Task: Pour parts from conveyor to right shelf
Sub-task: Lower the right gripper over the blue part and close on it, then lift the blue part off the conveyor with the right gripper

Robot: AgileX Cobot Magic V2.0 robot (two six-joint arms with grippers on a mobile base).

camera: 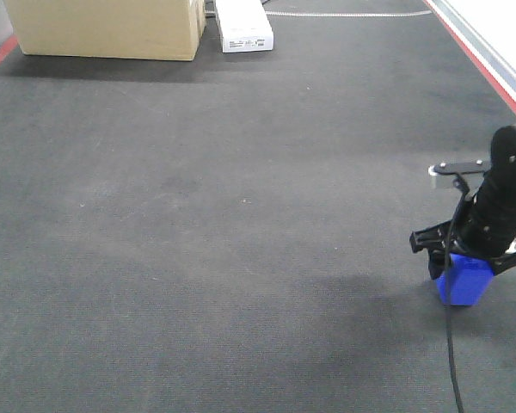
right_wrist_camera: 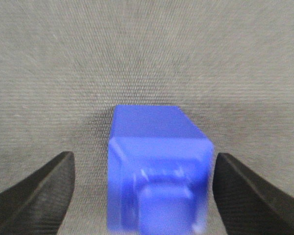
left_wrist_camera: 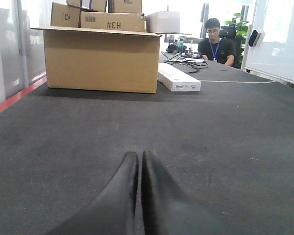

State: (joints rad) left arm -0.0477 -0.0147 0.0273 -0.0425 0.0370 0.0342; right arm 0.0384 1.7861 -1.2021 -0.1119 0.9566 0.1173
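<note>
My right gripper [camera: 464, 258] is spread open and lowered over the blue block [camera: 464, 284]. The block sits on the conveyor [camera: 198, 215], well away from the cardboard box [camera: 103, 26], down the belt from it and over toward the red edge strip [camera: 482, 60] on the side opposite the box.

In my right wrist view the block [right_wrist_camera: 159, 166] lies between my two black fingers [right_wrist_camera: 39, 196]. One stands clearly off it with matting showing in the gap. The other is just beside the block's edge, and I cannot tell whether it touches. The block's near face is blurred, and a squarish raised shape shows on it.

My left gripper [left_wrist_camera: 139, 161] is closed, its fingers pressed together with nothing between them. It is held well above the matting and points up the belt toward the cardboard box [left_wrist_camera: 100, 61], with bare belt between us.

A long white box [left_wrist_camera: 179, 81] lies just beside the cardboard box, at its corner nearer the middle of the belt. Smaller cartons [left_wrist_camera: 112, 20] show above and behind the cardboard box. Well beyond it a person [left_wrist_camera: 216, 44] in dark clothes sits at a desk.
</note>
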